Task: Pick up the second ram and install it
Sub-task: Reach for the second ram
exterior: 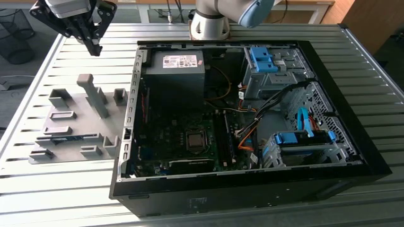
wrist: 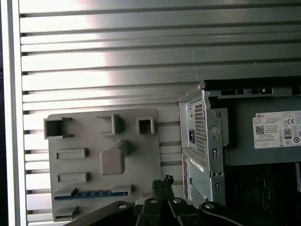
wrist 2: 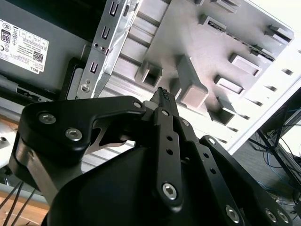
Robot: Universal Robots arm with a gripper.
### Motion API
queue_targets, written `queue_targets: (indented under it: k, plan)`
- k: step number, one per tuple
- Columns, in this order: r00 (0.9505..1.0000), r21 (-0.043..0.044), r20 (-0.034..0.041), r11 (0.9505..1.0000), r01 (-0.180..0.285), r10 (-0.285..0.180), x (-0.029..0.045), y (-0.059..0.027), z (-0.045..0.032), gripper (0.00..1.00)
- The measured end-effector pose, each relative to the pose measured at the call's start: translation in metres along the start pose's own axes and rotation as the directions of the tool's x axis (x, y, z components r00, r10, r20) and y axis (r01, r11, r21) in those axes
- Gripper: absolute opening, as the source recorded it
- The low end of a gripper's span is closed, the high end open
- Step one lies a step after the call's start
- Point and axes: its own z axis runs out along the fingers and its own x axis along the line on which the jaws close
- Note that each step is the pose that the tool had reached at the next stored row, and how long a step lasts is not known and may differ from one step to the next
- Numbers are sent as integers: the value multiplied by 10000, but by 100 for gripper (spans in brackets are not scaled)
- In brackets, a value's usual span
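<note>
The clenched, empty pincer (wrist 2: 162, 94) hangs clear of the thin blue second ram (wrist: 91, 194) lying in a grey fixture (wrist: 141, 160).

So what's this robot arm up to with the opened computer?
The arm is working on fitting a memory stick into the open computer case, which lies on a slatted metal table. At this moment its gripper hangs in the air near the power-supply end of the case, closed and holding nothing. The blue-green RAM stick lies in a slot of the grey fixture plate beside the case, not yet picked up.
</note>
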Motion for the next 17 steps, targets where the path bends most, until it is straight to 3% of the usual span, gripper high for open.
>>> queue_targets:
  k: [14, 17]
  plan:
    - [10000, 0, 0, 10000, 0, 0, 189, -18, 1, 11]
    - [10000, -1, 0, 10000, 1, -1, 232, -62, 4, 11]
